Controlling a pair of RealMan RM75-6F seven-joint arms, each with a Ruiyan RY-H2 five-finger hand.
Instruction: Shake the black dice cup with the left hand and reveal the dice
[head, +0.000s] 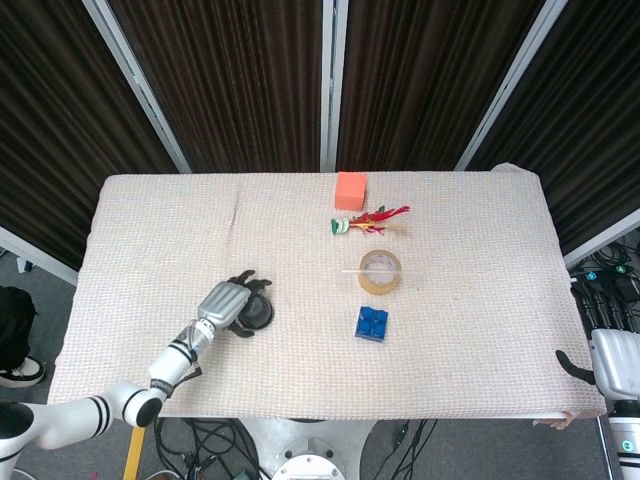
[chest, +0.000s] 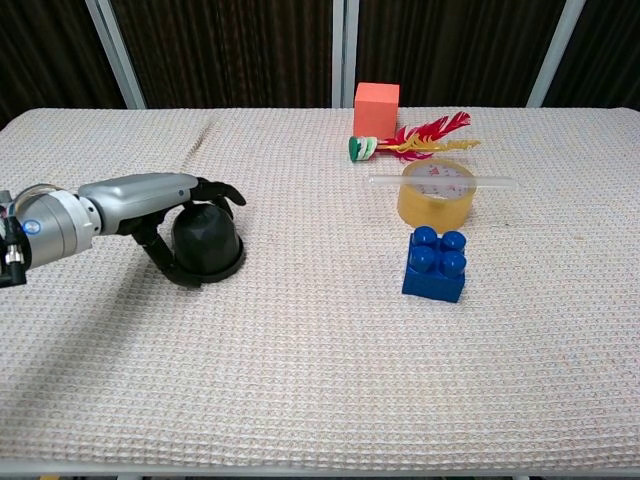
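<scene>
- Left hand (chest: 160, 205) wraps the black dome-shaped plastic dice cup (chest: 207, 241), fingers (chest: 222, 194) draped over its top, thumb low on its side.
- Cup sits mouth-down on the cloth, well left of the blue plastic building brick (chest: 435, 264).
- Right hand (head: 612, 360) far right of the brick; finger state unreadable.

The left hand (chest: 170, 205) has a smooth silver-grey metallic shell over its back and glossy black fingers (chest: 222, 192). Behind the fingers, past the silver shell, the wrist is a lighter grey cylinder carrying a small blue mark, then a dark ring. From the head view the left forearm (head: 110, 404) is white with black bands. The right hand (head: 612, 355) shows a pale grey casing and one black curved finger.
</scene>
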